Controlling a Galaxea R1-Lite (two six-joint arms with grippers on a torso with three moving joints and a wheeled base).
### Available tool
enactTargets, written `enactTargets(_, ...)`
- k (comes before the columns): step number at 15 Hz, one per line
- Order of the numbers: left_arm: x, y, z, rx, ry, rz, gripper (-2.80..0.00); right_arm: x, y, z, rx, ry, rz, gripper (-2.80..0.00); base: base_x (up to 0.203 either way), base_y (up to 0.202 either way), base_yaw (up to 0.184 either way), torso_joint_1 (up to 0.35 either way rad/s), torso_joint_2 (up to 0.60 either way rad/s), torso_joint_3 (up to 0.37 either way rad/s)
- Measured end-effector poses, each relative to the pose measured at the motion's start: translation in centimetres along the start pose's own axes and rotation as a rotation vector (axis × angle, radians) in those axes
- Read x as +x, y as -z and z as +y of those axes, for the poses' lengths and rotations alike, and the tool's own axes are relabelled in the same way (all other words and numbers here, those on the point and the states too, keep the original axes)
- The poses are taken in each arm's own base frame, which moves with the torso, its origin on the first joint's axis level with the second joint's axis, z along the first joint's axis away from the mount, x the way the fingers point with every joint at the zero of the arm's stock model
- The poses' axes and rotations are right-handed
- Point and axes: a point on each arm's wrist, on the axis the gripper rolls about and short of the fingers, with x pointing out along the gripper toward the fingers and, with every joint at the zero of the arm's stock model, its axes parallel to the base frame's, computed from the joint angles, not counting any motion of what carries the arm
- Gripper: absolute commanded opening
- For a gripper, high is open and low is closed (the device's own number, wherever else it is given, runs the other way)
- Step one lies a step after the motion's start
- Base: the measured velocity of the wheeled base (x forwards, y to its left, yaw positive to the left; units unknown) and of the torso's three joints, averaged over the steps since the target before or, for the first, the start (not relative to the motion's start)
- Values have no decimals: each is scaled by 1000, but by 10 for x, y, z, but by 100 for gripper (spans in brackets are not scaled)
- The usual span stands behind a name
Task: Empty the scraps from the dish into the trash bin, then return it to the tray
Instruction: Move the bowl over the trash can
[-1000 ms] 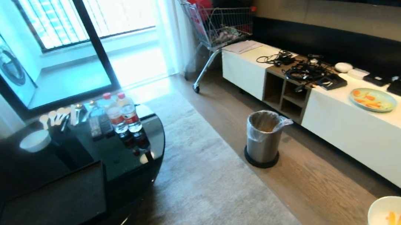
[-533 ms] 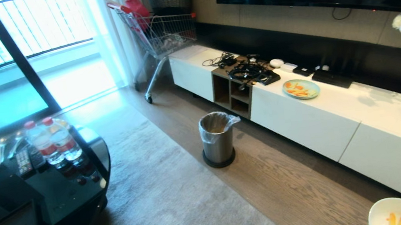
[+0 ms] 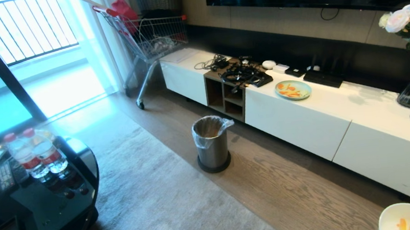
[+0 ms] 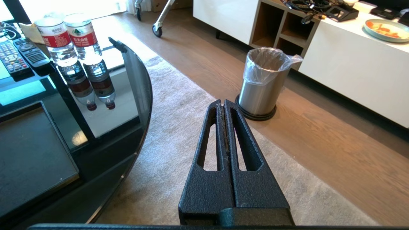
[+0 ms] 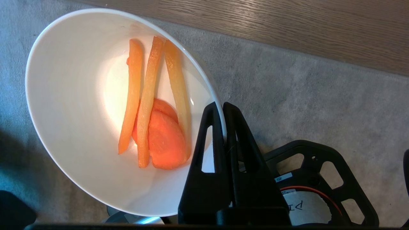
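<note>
Right tool [image 5: 220,107] clamped shut; left tool [image 4: 222,103] shut, empty, level

Two water bottles [image 4: 75,48] are showing red labels with white Chinese characters (too small to read), well left of the left gripper [image 4: 223,103].

The white bowl [image 5: 80,105] is deep, round and glossy, tilted, with its rim pinched in the right claw [image 5: 222,107], whose fingers are pressed together on it. Against the bowl's low side, just beside the claw, lie the scraps [image 5: 153,105]: three pale orange strips across round carrot slices. The silver bin [image 3: 211,143], lined with a clear bag, stands upright on the wood floor, well apart from the claw. A corner of the flat black tray [image 4: 28,150] shows on the dark table, farther off.
</note>
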Motion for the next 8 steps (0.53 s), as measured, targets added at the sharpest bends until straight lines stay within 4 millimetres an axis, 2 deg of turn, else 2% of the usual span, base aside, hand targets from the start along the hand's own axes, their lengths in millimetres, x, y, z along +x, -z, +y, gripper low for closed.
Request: enactTargets(8, 0, 0, 0, 0, 0, 0, -280, -1, 0, 0, 3, -11, -7, -280, 0, 0, 0, 0, 0, 0)
